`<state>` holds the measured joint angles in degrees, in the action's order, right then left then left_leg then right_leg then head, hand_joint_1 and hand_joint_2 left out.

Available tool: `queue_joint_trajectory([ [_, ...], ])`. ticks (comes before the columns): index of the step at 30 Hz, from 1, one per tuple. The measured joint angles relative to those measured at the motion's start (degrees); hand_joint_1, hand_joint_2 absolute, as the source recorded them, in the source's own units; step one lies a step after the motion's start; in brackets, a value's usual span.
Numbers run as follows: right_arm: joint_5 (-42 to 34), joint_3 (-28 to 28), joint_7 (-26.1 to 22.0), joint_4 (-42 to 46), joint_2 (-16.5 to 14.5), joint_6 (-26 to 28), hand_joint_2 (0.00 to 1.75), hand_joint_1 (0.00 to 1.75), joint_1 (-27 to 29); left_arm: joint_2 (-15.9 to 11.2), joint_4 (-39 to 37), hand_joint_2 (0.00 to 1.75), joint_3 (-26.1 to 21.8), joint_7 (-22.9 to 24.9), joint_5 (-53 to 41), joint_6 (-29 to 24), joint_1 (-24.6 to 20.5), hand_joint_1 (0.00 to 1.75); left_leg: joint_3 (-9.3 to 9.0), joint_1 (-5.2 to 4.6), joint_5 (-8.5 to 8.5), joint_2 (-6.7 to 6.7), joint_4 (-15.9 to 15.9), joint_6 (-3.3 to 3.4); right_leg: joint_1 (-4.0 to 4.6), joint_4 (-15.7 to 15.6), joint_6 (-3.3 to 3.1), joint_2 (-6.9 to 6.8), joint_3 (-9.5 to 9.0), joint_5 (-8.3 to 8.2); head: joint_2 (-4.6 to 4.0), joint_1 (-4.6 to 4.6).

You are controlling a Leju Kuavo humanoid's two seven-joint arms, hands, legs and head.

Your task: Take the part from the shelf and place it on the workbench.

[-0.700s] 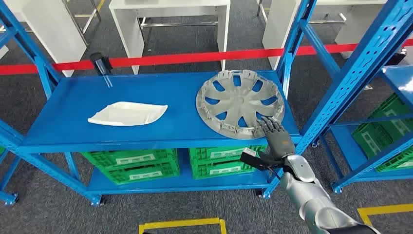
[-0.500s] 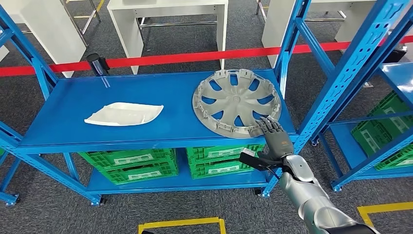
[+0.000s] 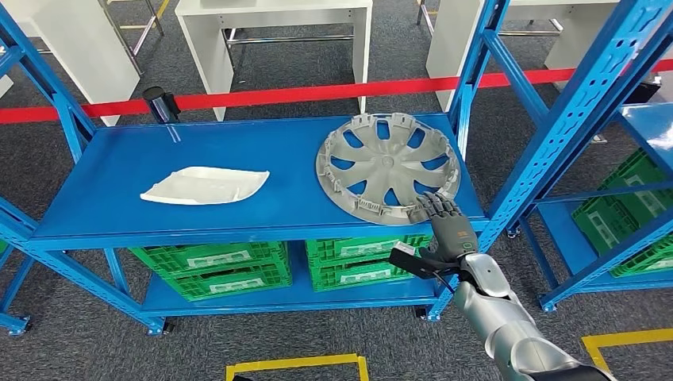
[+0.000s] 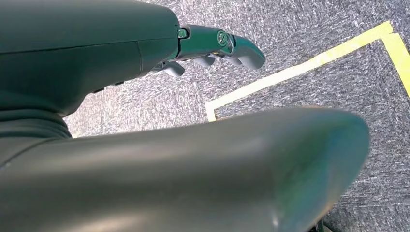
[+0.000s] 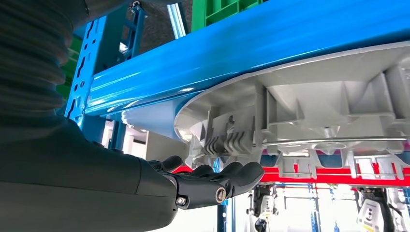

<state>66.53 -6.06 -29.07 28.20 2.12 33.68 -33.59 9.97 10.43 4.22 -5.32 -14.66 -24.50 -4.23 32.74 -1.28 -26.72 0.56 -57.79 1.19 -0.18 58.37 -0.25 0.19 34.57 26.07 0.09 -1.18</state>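
Note:
A grey hubcap (image 3: 387,167) lies flat on the right end of the blue shelf (image 3: 238,151), its near rim at the shelf's front edge. My right hand (image 3: 446,226) reaches up from below that edge, its fingers (image 3: 436,208) spread over the hubcap's near rim and its thumb sticking out to the side under the shelf edge. In the right wrist view the fingers (image 5: 212,186) lie stretched out beside the hubcap's ribbed rim (image 5: 309,111), closed on nothing. My left hand (image 4: 212,46) hangs over the grey floor and holds nothing.
A white curved plastic part (image 3: 205,185) lies on the shelf's left half. Green crates (image 3: 214,270) fill the level below. A blue upright (image 3: 555,135) of a second rack stands close on the right. Red barrier tape (image 3: 317,93) and white tables (image 3: 270,32) are behind.
The camera has shifted slightly. My right hand stays at the hubcap's near rim, and the hubcap has not visibly moved on the shelf.

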Motion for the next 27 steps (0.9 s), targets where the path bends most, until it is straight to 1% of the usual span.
queue_joint_trajectory([
  [19, -1.5, 0.4, -1.3, 0.3, 0.0, -0.6, 1.75, 1.75, 0.2, 0.0, 0.0, 1.75, 0.0, -0.2, -0.1, -0.1, 0.0, 0.0, 0.0, 0.0, 0.0, 0.0, 0.0, 0.0, 0.0, 0.0, 0.0, 0.0, 0.0, 0.0, 0.0, 0.0],
  [27, -3.2, 0.7, -2.6, 0.5, 0.0, -1.2, 1.75, 1.75, 0.3, 0.0, 0.1, 1.75, 0.0, -0.4, -0.2, -0.2, 0.0, 0.0, 0.0, 0.0, 0.0, 0.0, 0.0, 0.0, 0.0, 0.0, 0.0, 0.0, 0.0, 0.0, 0.0, 0.0],
])
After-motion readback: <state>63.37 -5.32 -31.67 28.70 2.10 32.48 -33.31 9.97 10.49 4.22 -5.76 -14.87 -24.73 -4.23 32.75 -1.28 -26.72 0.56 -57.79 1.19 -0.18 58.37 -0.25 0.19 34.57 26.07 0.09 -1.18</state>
